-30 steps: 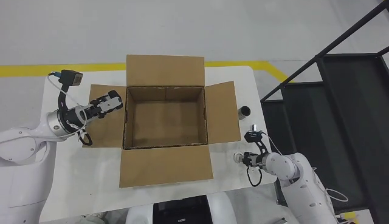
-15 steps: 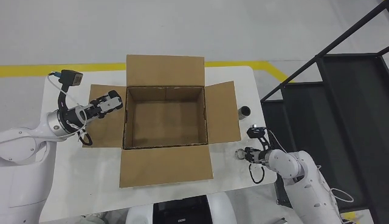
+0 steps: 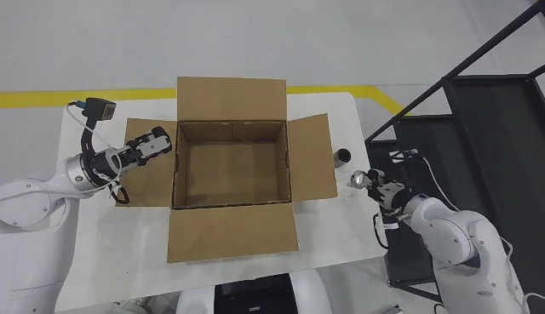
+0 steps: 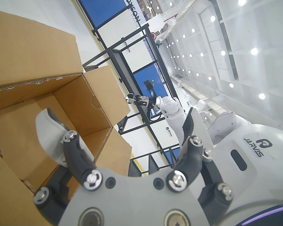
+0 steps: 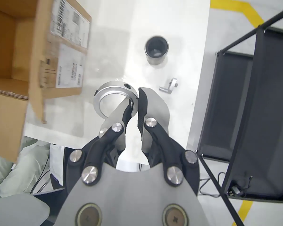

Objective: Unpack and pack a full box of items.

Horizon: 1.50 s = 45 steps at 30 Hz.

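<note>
Right arm sits over the tabletop's (image 3: 328, 229) right edge; right claw (image 5: 134, 103) is nearly closed, pinching the wall of a metal ring (image 5: 113, 95), one finger inside the bore and one outside. The ring lies roughly level, near the right edge, just beyond the right flap (image 3: 311, 157) of the cardboard box (image 3: 230, 93); in the left wrist view it looks lifted off the surface.

Left arm is over the left edge, wrist pointing at the box; left claw (image 3: 155, 142) is spread wide with nothing in it, over the left flap (image 3: 157, 186), close to the box's left wall.

The box is mid-tabletop with all four flaps folded out and its bare cardboard floor showing; the ring is outside it.

Around the ring: a short metal cylinder (image 5: 156, 51) with a dark bore stands upright near the right edge, toward the far side; a small metal bracket (image 5: 169, 86) lies near the ring, closer to the right edge; neither touches the ring. The right flap, tilted up, stands between the right claw and the box interior; a black rack (image 3: 485, 135) stands just off the right edge, close beside the right arm.
</note>
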Motion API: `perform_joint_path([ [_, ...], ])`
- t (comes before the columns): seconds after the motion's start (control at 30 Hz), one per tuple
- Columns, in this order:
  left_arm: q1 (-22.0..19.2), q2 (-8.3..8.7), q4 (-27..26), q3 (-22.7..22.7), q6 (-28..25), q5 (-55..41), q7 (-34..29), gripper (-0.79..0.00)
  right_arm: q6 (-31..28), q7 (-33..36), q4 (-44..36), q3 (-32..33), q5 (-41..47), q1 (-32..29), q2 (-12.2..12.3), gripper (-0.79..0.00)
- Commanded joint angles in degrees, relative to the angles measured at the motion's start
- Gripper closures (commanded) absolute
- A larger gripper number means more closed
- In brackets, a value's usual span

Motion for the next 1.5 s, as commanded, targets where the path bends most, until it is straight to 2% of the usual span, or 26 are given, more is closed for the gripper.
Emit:
perform_joint_path([
  [0.0,0.0,0.0,0.0,0.0,0.0,0.0,0.0,-0.785,-1.84,-1.19,-1.89,-0.89,0.41,0.68,0.08,0.0],
  [0.17,0.0,0.0,0.0,0.0,0.0,0.0,0.0,-0.785,-3.83,-4.14,-3.79,-4.38,-1.29,4.85,0.25,0.0],
  [0.3,0.0,0.0,0.0,0.0,0.0,0.0,0.0,-0.785,-7.45,-2.06,-2.57,-11.14,-1.39,10.57,0.47,0.0],
  [0.37,0.0,0.0,0.0,0.0,0.0,0.0,0.0,-0.785,-7.41,-1.05,-0.78,-15.02,-2.19,13.5,0.41,0.0],
  [0.6,0.0,0.0,0.0,0.0,0.0,0.0,0.0,-0.785,-2.19,-0.17,10.12,-33.13,-7.92,27.2,-1.07,0.0],
  [0.77,0.0,0.0,0.0,0.0,0.0,0.0,0.0,-0.785,1.53,3.42,16.02,-41.48,-12.32,32.94,-2.13,0.0],
  [1.13,0.0,0.0,0.0,0.0,0.0,0.0,0.0,-0.785,5.58,6.32,20.51,-48.28,-18.55,36.89,-3.22,0.0],
  [1.47,0.0,0.0,0.0,0.0,0.0,0.0,0.0,-0.785,12.48,7.84,29.11,-54.89,-21.17,43.97,-5.68,0.0],
])
